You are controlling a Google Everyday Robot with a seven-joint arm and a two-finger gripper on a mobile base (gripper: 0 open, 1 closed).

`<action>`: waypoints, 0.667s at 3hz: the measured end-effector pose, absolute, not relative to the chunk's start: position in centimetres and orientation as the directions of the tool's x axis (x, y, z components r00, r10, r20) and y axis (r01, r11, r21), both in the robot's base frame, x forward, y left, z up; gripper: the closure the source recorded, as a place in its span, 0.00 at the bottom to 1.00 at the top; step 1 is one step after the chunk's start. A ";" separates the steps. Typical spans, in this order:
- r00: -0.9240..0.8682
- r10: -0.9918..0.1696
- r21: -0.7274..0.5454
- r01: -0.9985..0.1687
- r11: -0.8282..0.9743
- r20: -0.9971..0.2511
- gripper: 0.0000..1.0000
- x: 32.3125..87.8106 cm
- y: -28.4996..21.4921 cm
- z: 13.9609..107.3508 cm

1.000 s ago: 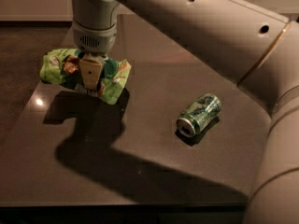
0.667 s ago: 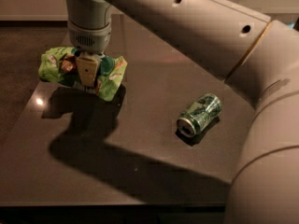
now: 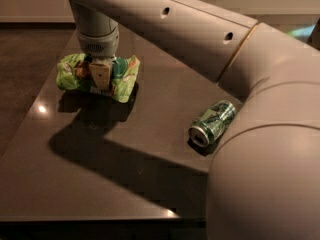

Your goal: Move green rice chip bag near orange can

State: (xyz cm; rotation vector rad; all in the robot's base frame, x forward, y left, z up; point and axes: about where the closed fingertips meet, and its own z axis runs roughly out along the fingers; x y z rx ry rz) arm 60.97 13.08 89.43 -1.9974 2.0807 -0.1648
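In the upper left of the frame the gripper (image 3: 101,81) points straight down from a grey, ribbed wrist, right over the middle of the green rice chip bag (image 3: 124,75). The jaws are opening on the bag. One tan finger (image 3: 100,73) lies flat against its near face, and the crinkled foil bunches out to the left and right of it, as the bag is let go at its centre. The other finger is hidden behind the bag. The bag's bright green lobes show brown and white print, and the right lobe hangs a little lower than the left.

The bag sits above the far left part of the dark, glossy counter (image 3: 100,179), near its left edge. Whether its underside touches the counter or hangs just clear of it cannot be told. A dark shadow (image 3: 85,129) spreads directly beneath it and runs toward the lower right.

The pale arm (image 3: 175,29) crosses the top of the frame from the wrist to a large rounded joint that fills the lower right corner.

A green patterned can (image 3: 212,123) lies on its side at centre right of the counter, well apart from the bag. Its silver top faces the lower left, and it is just beside the arm's big joint.
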 end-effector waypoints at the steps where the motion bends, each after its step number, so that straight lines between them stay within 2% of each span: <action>1: -0.044 -0.997 -0.267 -0.962 0.058 -0.057 0.30 62.4 11.0 88.6; 2: -0.043 -0.997 -0.272 -0.961 0.058 -0.059 0.00 62.8 11.1 88.3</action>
